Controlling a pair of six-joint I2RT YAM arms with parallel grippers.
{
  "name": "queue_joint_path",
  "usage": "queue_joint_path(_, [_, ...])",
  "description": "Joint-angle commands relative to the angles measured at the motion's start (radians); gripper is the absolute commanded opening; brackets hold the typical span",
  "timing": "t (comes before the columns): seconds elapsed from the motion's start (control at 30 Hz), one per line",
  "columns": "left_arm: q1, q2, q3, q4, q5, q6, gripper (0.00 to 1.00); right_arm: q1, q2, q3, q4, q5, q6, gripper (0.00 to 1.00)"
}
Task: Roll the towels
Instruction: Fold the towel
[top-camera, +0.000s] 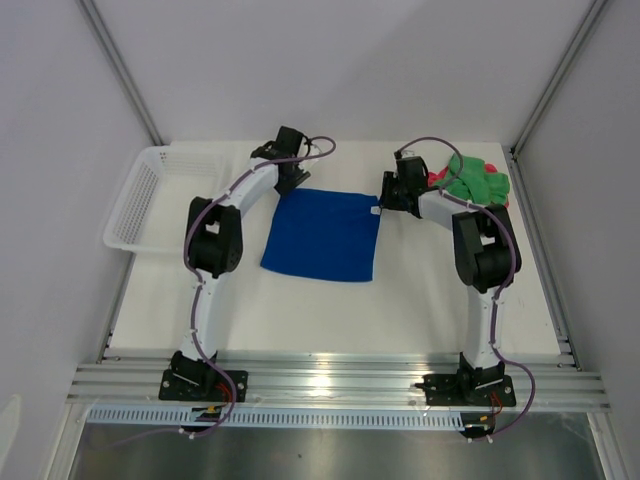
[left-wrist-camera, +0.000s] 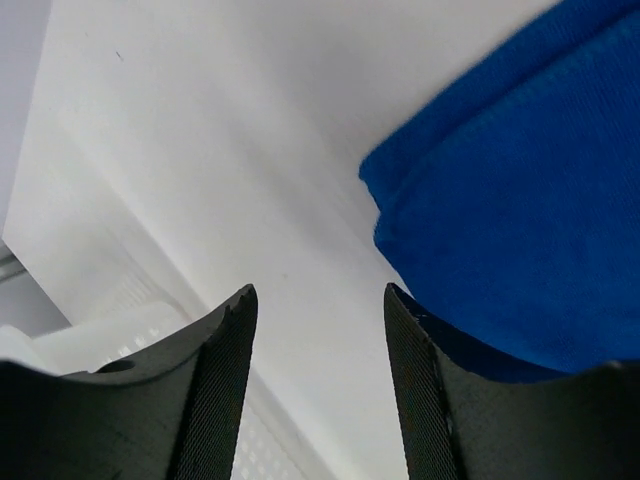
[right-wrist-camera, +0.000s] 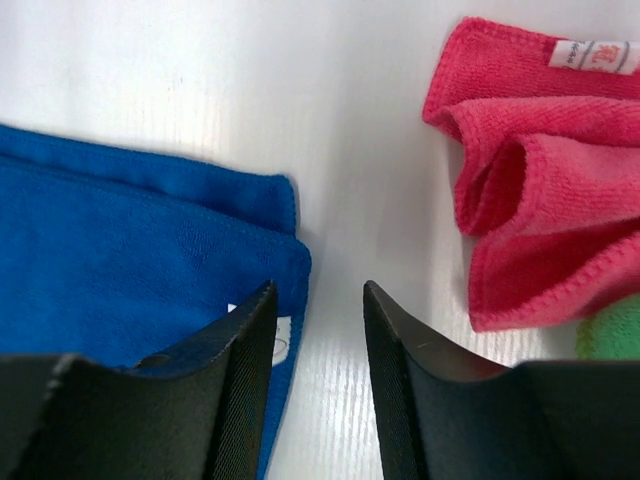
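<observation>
The blue towel (top-camera: 324, 236) lies flat in the middle of the table, folded double at its far edge. My left gripper (top-camera: 287, 180) hovers at its far left corner, open, with only bare table between its jaws; the blue towel (left-wrist-camera: 520, 210) lies just right of them. At the far right corner my right gripper (top-camera: 388, 195) is open too, with the blue towel's corner (right-wrist-camera: 150, 260) under its left finger. The pink-red towel (right-wrist-camera: 545, 170) lies crumpled to the right. The green towel (top-camera: 478, 180) is heaped on it at the back right.
A white mesh basket (top-camera: 148, 196) stands at the table's left edge, close to the left arm. Frame posts and grey walls close in the back and sides. A metal rail (top-camera: 330, 385) runs along the near edge.
</observation>
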Motion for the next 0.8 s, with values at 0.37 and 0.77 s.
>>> queue_joint_path(0.37, [-0.002, -0.57, -0.606, -0.06, 0.375, -0.171, 0.34, 0.218, -0.462, -0.447, -0.009, -0.029, -0.004, 0.06])
queue_joint_path(0.77, [-0.007, -0.484, -0.779, 0.0, 0.384, -0.213, 0.25, 0.277, -0.473, -0.645, 0.151, -0.12, 0.133, 0.0])
